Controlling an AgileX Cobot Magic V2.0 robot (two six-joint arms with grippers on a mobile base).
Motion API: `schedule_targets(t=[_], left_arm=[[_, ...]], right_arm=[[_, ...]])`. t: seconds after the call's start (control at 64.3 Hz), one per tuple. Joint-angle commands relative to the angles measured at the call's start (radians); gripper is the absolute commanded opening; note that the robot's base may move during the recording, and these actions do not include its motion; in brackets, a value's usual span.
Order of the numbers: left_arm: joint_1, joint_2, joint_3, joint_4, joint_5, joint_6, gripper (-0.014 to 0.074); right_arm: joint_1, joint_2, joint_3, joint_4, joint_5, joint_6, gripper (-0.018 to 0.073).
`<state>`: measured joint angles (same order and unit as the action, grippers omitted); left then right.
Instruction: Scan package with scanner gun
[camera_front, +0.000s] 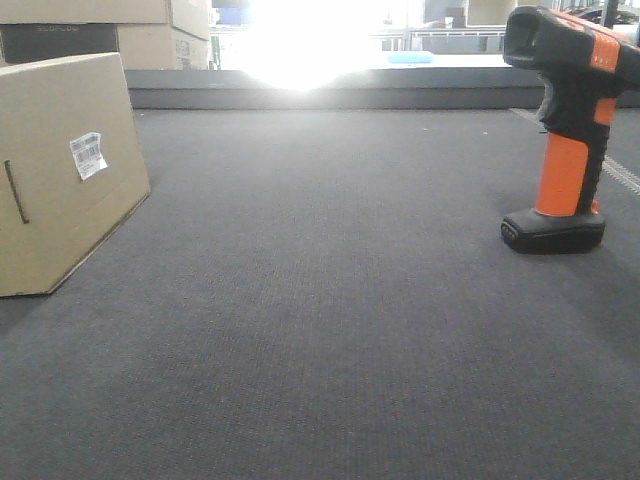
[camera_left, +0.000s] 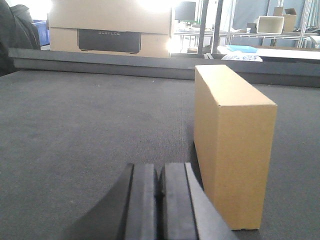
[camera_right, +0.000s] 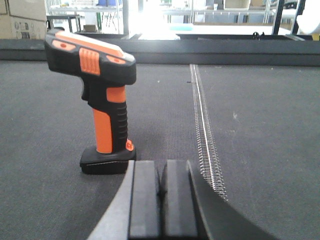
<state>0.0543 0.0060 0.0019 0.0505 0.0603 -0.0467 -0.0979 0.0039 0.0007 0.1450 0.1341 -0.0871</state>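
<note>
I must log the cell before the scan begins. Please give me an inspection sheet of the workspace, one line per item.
Surface: dark grey belt, with a metal lacing seam running across it.
Job's things: package stands on the belt, white barcode label facing the front camera; scanner gun stands upright on its base, untouched.
Clutter: nothing seen on the belt.
Grippers: left pincer shut, empty, just beside the package; right pincer shut, empty, near the scanner gun's base.
Cables: nothing seen.
Surroundings: stacked cartons behind the belt, metal racks, strong glare from the back.
</note>
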Motion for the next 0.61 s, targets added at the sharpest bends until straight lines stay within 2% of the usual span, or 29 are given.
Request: schedule_targets(t=[0.0, 0.109, 0.591], left_arm=[[0.003, -0.006, -0.002, -0.002, -0.023, 0.002, -0.0111], [0.003, -0.006, -0.002, -0.002, -0.023, 0.002, -0.0111], [0.003, -0.006, -0.002, -0.002, -0.023, 0.002, -0.0111]], right_arm=[[-0.024, -0.004, -0.001, -0.009, -0.030, 0.003, -0.0153], [-0.058, -0.004, -0.001, -0.009, -0.029, 0.003, -0.0153], [-0.058, -0.004, -0.001, -0.009, -0.029, 0.003, -0.0153]])
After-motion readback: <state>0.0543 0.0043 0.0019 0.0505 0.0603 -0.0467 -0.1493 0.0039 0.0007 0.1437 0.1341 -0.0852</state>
